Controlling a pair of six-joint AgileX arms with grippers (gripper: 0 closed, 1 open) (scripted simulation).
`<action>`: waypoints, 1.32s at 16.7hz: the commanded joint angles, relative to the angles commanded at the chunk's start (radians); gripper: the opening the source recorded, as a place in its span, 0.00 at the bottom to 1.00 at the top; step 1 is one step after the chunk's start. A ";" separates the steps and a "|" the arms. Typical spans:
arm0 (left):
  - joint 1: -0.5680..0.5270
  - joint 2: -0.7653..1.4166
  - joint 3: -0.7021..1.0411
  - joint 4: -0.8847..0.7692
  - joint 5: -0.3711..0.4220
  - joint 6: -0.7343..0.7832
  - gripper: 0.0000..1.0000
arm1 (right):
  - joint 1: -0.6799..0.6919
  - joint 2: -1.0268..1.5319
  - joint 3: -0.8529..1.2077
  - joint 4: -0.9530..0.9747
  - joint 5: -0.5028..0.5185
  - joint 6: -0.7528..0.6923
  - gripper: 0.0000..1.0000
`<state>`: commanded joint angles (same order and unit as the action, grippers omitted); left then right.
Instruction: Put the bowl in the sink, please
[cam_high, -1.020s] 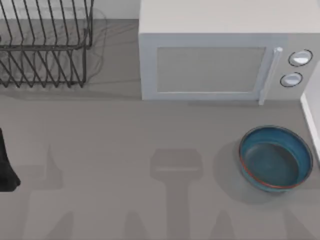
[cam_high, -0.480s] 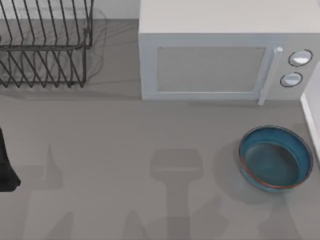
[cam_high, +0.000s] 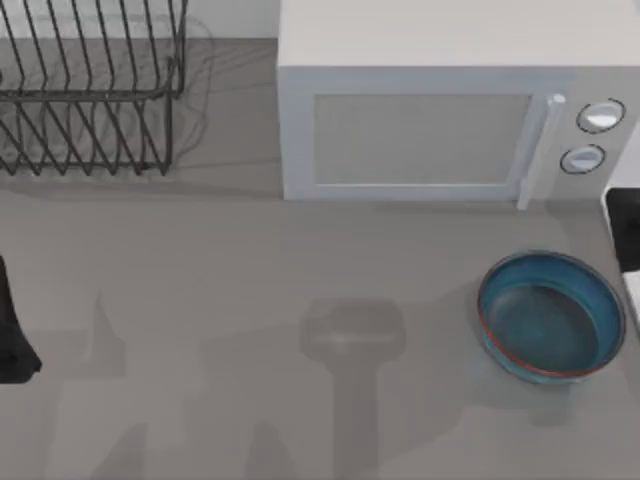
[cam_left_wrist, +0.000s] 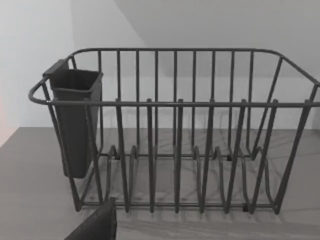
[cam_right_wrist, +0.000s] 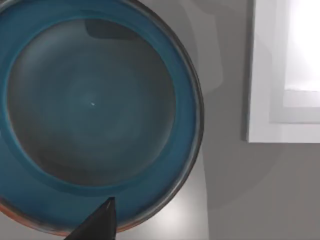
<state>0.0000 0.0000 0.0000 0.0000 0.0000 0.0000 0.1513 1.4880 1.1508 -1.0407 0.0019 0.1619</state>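
Observation:
The teal-blue bowl with its reddish-brown rim line stands upright and empty on the grey table, at the right, in front of the microwave. The right wrist view looks straight down into the bowl, and a dark tip of my right gripper hangs over its near rim. My right arm reaches in at the top view's right edge, just behind the bowl. My left arm is parked at the left edge, and a dark tip of its gripper faces the dish rack. The sink is partly in view, to the right of the bowl.
A white microwave with its door closed stands at the back, right of centre; its corner lies close to the bowl. A dark wire dish rack with a cutlery cup stands at the back left.
A dark part of my right arm has come into the top view at the right edge, behind the bowl. Shadows on the table have shifted. The bowl has not moved.

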 joint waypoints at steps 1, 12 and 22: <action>0.000 0.000 0.000 0.000 0.000 0.000 1.00 | 0.006 0.061 0.050 -0.041 0.000 0.007 1.00; 0.000 0.000 0.000 0.000 0.000 0.000 1.00 | 0.020 0.233 0.195 -0.154 -0.002 0.026 1.00; 0.000 0.000 0.000 0.000 0.000 0.000 1.00 | 0.028 0.352 -0.058 0.220 -0.001 0.032 1.00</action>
<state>0.0000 0.0000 0.0000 0.0000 0.0000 0.0000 0.1793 1.8401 1.0927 -0.8204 0.0009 0.1936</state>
